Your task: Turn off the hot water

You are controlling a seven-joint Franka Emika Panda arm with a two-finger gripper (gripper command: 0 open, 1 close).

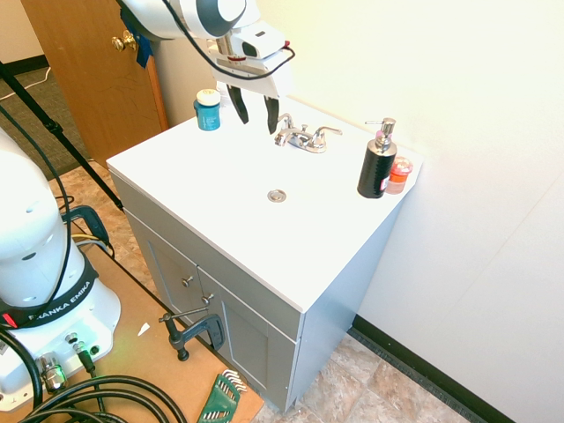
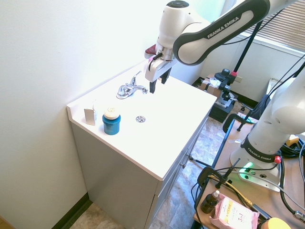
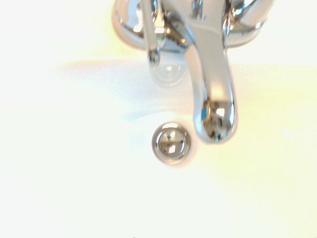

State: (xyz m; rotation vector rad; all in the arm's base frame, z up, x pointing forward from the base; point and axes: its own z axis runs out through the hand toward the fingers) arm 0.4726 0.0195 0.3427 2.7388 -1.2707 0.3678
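Observation:
The small chrome faucet [image 1: 304, 137] stands at the back of the white vanity top [image 1: 220, 167]. Its left-hand lever [image 1: 284, 119] angles up and the matching right-hand lever [image 1: 327, 132] lies beside it. No water shows at the spout [image 3: 211, 101]. My gripper [image 1: 256, 112] hangs open just left of the left lever, a little above the counter, with nothing between its fingers. From the other side the gripper [image 2: 158, 82] is right next to the faucet [image 2: 128, 89]. The wrist view looks down on the spout, the left lever [image 3: 151, 34] and the drain [image 3: 171, 143].
A black soap pump bottle [image 1: 377, 163] and a small orange container [image 1: 401, 174] stand at the right back corner. A blue jar [image 1: 208, 109] sits at the left back. The drain [image 1: 277, 196] lies mid-counter. A wall runs behind the faucet and a wooden door [image 1: 84, 70] is at the left.

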